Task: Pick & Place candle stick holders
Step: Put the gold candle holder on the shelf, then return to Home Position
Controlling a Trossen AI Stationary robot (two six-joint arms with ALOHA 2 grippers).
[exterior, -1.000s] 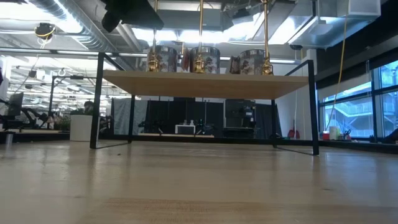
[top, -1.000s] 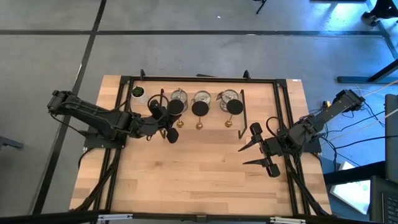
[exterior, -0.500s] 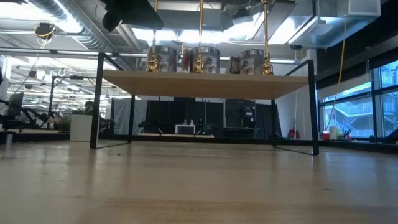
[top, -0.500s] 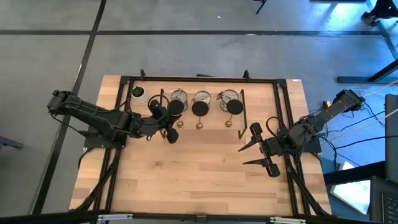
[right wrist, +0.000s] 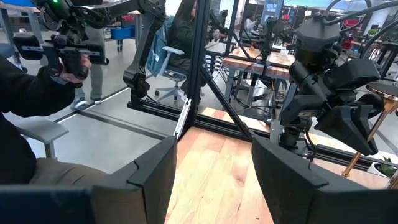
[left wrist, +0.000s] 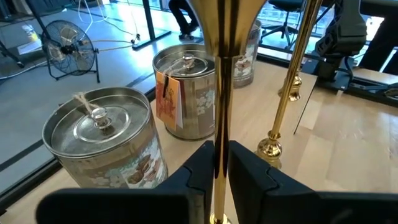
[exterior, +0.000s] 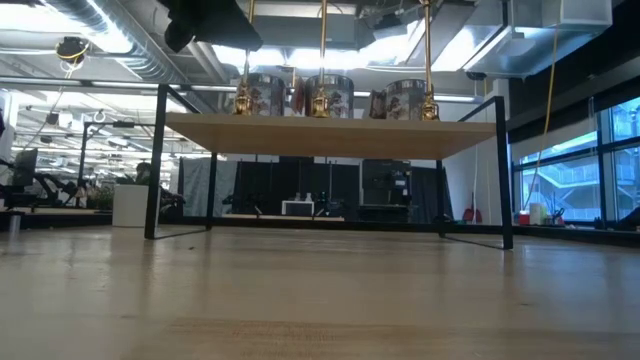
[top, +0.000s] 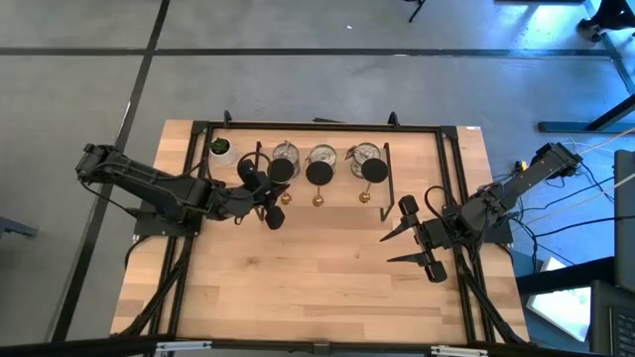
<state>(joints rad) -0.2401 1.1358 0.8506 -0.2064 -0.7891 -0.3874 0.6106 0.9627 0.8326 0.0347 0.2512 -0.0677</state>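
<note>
Three gold candle stick holders with dark disc tops [top: 281, 171], [top: 319, 173], [top: 373, 171] stand upright on the raised wooden shelf [exterior: 330, 135] of a black rack. Their round bases [exterior: 320, 100] rest on the shelf. Behind them sit three silvery round cups [top: 285, 154], [top: 322, 156], [top: 363, 154]. My left gripper [top: 270, 203] is at the leftmost stick, shut on its stem [left wrist: 222, 74]. My right gripper [top: 399, 248] hangs open over the table's right part with nothing between its fingers [right wrist: 149, 180]. My left gripper pinches the leftmost stick's thin gold stem [left wrist: 222, 134] between its two fingers [left wrist: 205, 165], below the flared top. The fingers come nearly level from the table's near left and lie across the stem. The stick stays upright, its base [exterior: 243, 100] on the shelf.
A small white pot with a green plant [top: 219, 149] stands at the shelf's left end. The black rack frame [top: 387, 174] edges the shelf, and its legs [exterior: 155, 165] reach the table. Bare wooden table [top: 317, 278] lies in front. A seated person [right wrist: 37, 106] shows beyond the table.
</note>
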